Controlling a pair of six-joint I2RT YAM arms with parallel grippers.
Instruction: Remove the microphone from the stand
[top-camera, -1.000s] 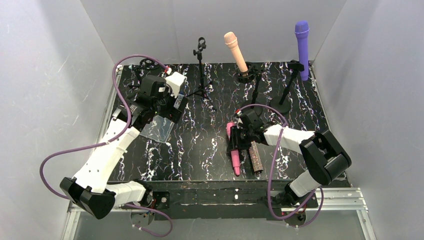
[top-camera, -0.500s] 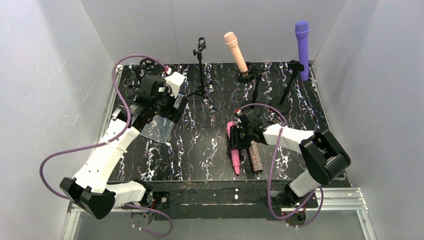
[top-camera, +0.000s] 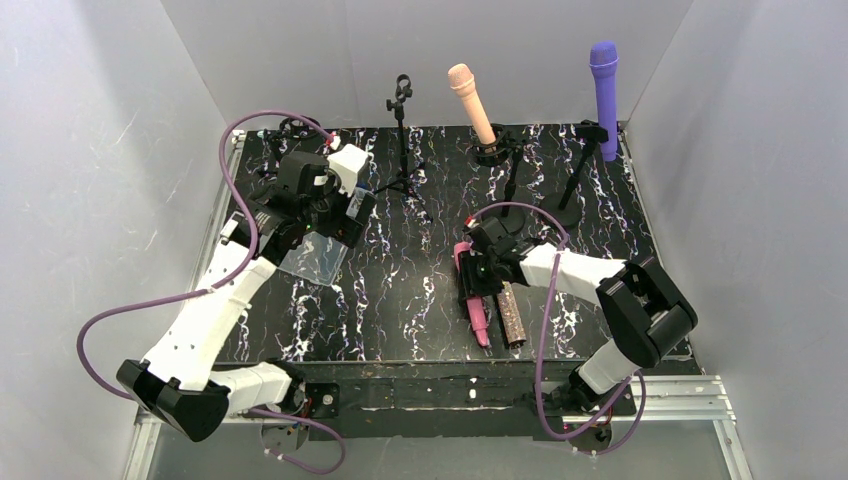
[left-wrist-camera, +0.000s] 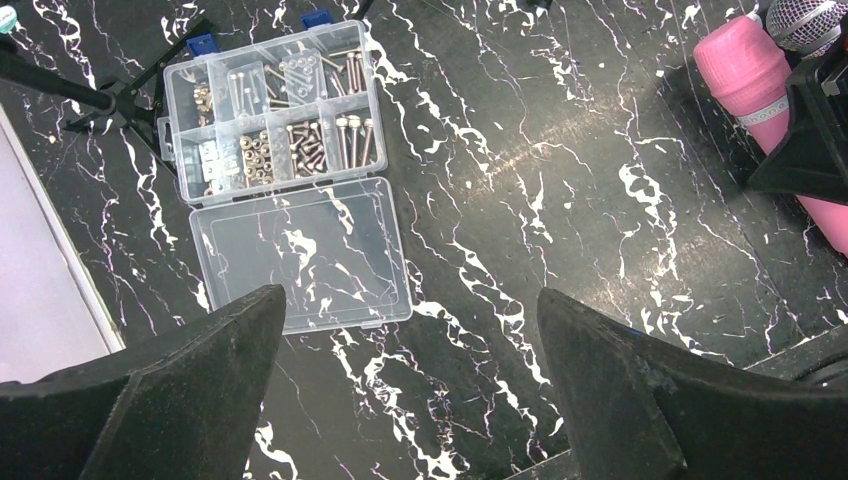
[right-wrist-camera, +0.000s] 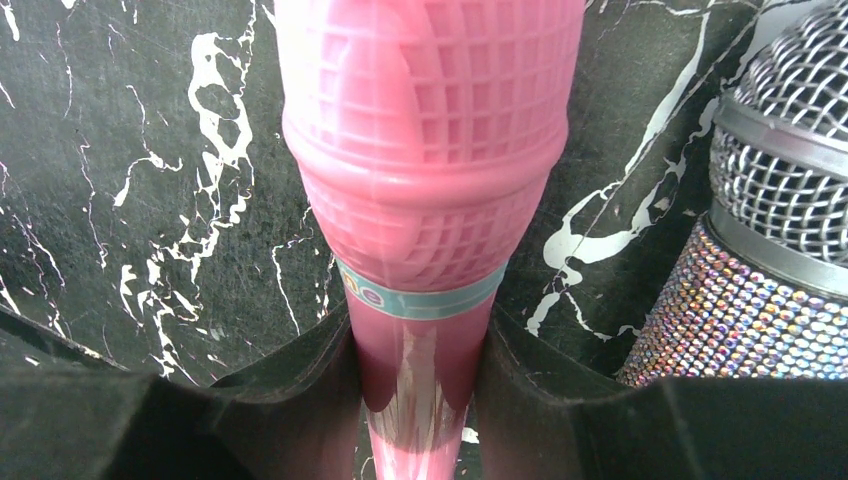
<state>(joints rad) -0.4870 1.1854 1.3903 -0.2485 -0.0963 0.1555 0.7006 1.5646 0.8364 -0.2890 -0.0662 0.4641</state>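
Pink mic (right-wrist-camera: 430, 150) clenched in right gripper (right-wrist-camera: 420, 395), low beside glitter mic (right-wrist-camera: 760, 250); left gripper (left-wrist-camera: 410, 300) splayed, empty; we judge set-down step; nxt we release, retract.

Black marbled table (top-camera: 400, 290) — open screw box (left-wrist-camera: 275, 115), glitter microphone (top-camera: 512, 315), three stands (top-camera: 403, 150).

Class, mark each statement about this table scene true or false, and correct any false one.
1. The right fingers grip the pink microphone. True.
2. The purple microphone lies flat on the table. False: it stands upright in a stand.
3. The left fingers are open and hold nothing. True.
4. The screw box is shut. False: its lid lies open.
5. The glitter microphone is beside the pink one. True.
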